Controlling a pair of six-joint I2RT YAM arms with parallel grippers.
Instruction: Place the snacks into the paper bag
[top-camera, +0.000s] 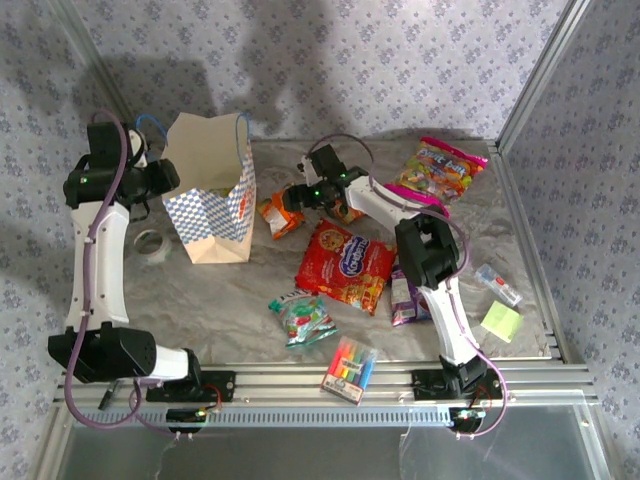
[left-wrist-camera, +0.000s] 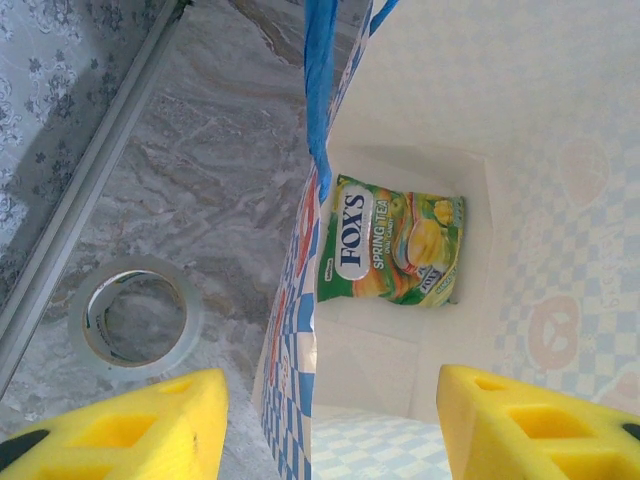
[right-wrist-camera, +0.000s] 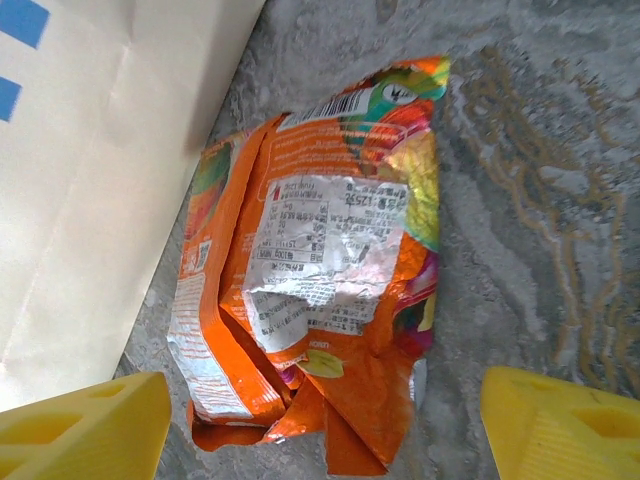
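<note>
I saw right gripper (right-wrist-camera: 320, 430) open over orange packet (right-wrist-camera: 300, 290), seemingly touching paper bag (top-camera: 215, 215); left gripper (left-wrist-camera: 335, 425) open astride its wall, green packet (left-wrist-camera: 395, 250) inside.

Left arm (top-camera: 95, 250) stands steeply up from its base at the near edge of the desk (top-camera: 230, 295), bends at the top and turns its wrist inward. Its jaws are parted, the yellow fingers (left-wrist-camera: 130, 430) well apart in the left wrist view. Right arm (top-camera: 447, 315) rises to a raised elbow and sends its forearm out to the far left with the wrist pitched down, jaws parted wide, its yellow fingers (right-wrist-camera: 80, 425) at opposite lower corners of the right wrist view.
</note>
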